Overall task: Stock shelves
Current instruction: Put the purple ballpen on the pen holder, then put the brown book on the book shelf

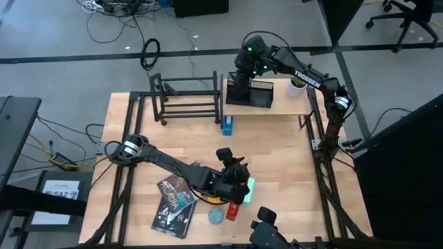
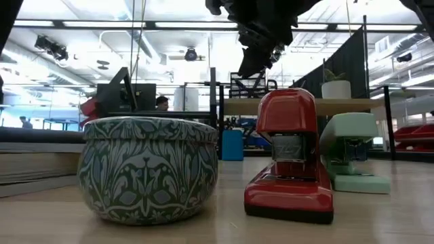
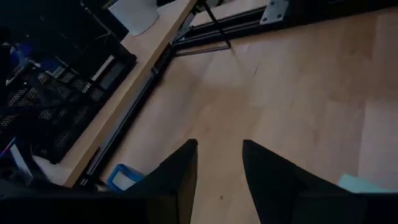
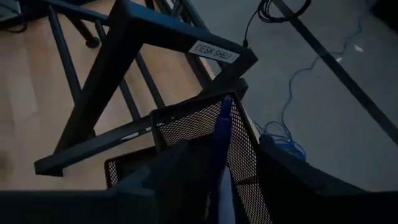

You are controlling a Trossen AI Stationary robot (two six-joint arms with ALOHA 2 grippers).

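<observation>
Fingers (image 3: 186,180) of the left gripper (image 1: 235,174) are seen spread apart with nothing between them, poised above bare bench (image 1: 277,159) near the front, just over a red stapler (image 1: 234,209) and a mint-green stapler (image 1: 250,188). From there the left arm is stretched low and diagonally back to its base at the left edge.

The right gripper (image 1: 239,81) is held over a black mesh organizer (image 4: 242,149) with a blue pen (image 4: 222,134) between its fingers; whether the pen is clamped cannot be told. The organizer is set on the wooden plank shelf (image 1: 284,104), whose long axis is laid left to right along the bench's far edge. Beside it on the left, the black metal-tube rack (image 1: 187,97) is aligned the same way, labelled "DESK SHELF". The right arm is bent from the right edge toward the plank.
</observation>
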